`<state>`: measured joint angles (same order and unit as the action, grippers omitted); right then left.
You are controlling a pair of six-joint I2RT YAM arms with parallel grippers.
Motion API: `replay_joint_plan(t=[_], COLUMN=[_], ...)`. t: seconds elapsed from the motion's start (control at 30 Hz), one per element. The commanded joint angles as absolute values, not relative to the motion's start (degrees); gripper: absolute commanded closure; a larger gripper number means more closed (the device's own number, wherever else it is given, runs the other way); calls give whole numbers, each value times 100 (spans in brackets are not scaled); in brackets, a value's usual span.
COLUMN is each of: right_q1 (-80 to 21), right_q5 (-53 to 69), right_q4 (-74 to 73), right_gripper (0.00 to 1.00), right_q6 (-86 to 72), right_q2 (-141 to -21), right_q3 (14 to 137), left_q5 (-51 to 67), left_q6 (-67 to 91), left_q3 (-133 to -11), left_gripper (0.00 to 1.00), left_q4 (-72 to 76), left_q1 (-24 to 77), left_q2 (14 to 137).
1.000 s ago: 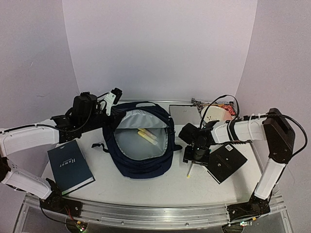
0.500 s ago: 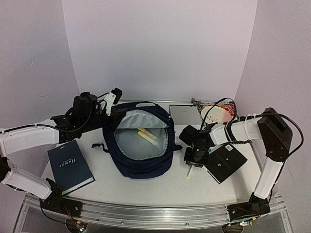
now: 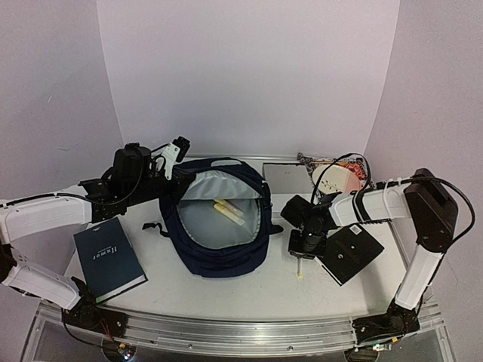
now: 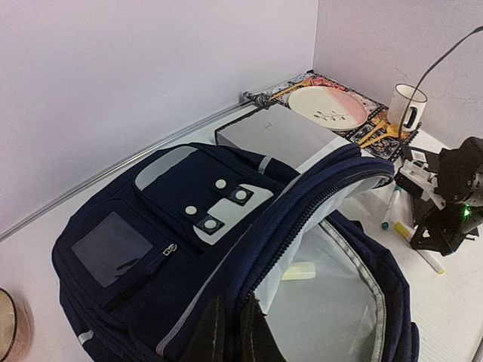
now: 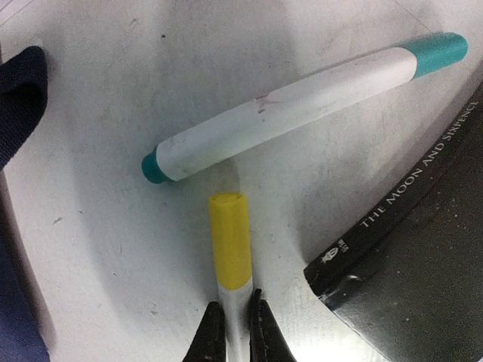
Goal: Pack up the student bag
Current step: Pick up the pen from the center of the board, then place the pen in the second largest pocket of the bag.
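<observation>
Two yellow markers [image 3: 229, 212] lie on the grey lining inside the student bag [image 3: 223, 260], which sits in the middle of the table [image 3: 226, 294] with its mouth gaping toward the camera. My left gripper [image 4: 232, 313] is pinched together on the zipper rim of the bag, holding the flap up so the opening stands wide.

My right gripper [image 5: 235, 309] is down on the table to the right of the bag, its fingers clamped on the white barrel of a yellow-capped marker [image 5: 230, 241]. A teal-capped marker [image 5: 294, 105] lies just beyond its tip and a dark book [image 5: 423, 249] just beside it.

I judge this as the pick-up of the next marker. The next move calls for a straight lift clear of the teal-capped marker and the book's corner, then a carry leftward over the rim and a release above the lining. The risk I see is the thin barrel slipping or swinging in the grip.
</observation>
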<state>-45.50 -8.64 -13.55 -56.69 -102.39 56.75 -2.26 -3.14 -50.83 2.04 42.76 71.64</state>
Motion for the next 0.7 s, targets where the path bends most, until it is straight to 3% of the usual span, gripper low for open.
replay_joint_plan(t=[0.0,0.3,0.67], right_q1=[-4591,-5532,-6849], right_q5=[-1199,-2235,-3875], right_q4=[-1705,-1988,-2057], right_gripper=[100,100,100], right_q6=[-5020,-3018,-212], right_q2=[-9712,-9529,-10808], right_q3=[5629,6645,8622], left_q5=[-310,-351,-278], left_q6=[-285,-299,-278], left_q3=[-5221,-5219,-5224], left_gripper=[100,100,100], left_q4=[950,951,950], left_q1=[4298,4298,4301], left_q2=[6849,6813,6770])
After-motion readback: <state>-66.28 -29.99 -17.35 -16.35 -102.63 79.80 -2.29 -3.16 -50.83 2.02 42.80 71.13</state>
